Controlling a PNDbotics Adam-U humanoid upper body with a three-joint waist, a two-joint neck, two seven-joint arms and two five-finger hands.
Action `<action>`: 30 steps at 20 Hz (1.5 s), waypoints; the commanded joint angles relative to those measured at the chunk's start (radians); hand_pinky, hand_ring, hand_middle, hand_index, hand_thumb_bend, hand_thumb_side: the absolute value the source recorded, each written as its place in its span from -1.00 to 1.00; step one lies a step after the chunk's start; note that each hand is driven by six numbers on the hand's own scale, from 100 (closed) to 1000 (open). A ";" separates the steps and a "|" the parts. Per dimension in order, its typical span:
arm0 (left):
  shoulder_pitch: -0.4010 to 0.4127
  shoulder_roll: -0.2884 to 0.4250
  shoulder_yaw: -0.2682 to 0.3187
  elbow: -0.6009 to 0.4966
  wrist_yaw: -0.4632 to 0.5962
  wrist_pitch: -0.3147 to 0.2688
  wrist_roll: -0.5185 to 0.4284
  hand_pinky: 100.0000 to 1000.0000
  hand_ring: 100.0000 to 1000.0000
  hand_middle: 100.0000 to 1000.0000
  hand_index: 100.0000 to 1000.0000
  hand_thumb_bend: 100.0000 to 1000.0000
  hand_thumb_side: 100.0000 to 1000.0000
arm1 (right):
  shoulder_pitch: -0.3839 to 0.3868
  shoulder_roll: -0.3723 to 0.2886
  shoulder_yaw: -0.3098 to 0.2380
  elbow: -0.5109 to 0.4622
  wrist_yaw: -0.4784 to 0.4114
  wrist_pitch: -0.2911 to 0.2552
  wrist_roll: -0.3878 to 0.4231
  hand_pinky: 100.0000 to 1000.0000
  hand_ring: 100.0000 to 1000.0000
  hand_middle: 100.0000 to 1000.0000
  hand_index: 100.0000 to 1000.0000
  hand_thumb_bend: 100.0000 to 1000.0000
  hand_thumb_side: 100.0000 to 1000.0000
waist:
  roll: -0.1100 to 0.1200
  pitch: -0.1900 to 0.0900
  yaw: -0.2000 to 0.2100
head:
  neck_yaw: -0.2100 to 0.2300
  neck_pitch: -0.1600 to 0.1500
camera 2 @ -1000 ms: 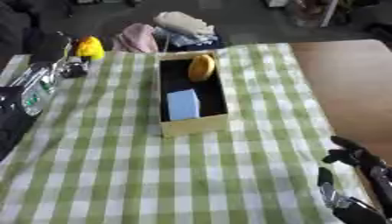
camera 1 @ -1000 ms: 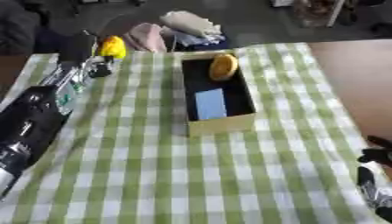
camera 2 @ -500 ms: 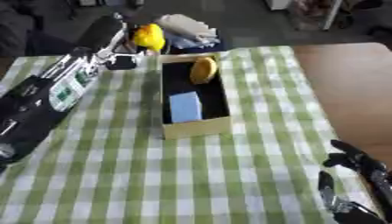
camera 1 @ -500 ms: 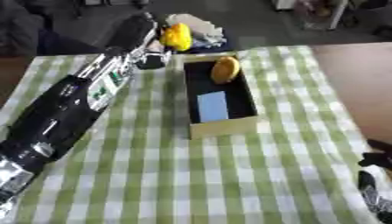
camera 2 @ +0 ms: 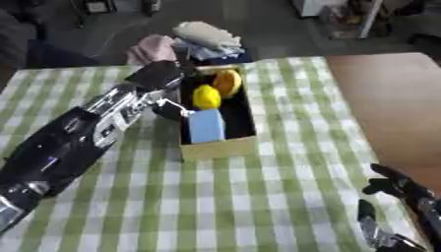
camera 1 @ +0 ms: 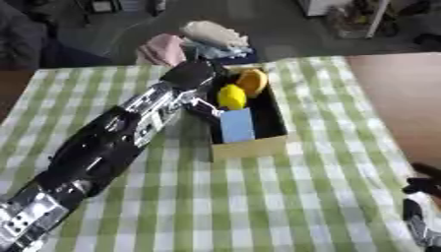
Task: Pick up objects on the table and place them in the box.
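Nearest the camera, at the lower right corner, the right hand (camera 2: 398, 206) rests idle off the edge of the checked cloth, fingers spread and holding nothing. Beyond it the surface (camera 1: 258, 197), covered in green-and-white check, shows no loose objects on its near and middle stretches. Further in, the left arm reaches diagonally from the lower left to the box (camera 1: 250, 146), and the left hand (camera 1: 191, 78) sits at the box's left wall, over the opening. The yellow object (camera 1: 231, 96) lies inside the box just beside that hand, between the blue block (camera 1: 236, 125) on the near side and the orange object (camera 1: 251, 81) at the far end; whether the fingers are curled round it or already straightened cannot be told. Judging by this, three objects are in the box. Past the far edge lies a pile of pink and pale cloths (camera 1: 194, 42), seemingly off the surface.
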 commanded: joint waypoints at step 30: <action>0.754 -0.407 0.365 -0.682 0.708 -0.103 0.525 0.43 0.27 0.34 0.65 -1.00 0.52 | 0.031 -0.016 -0.095 -0.015 -0.030 0.006 -0.166 0.40 0.58 0.21 0.90 -1.00 -0.21 | 0.004 -0.065 0.208 | -0.120 0.086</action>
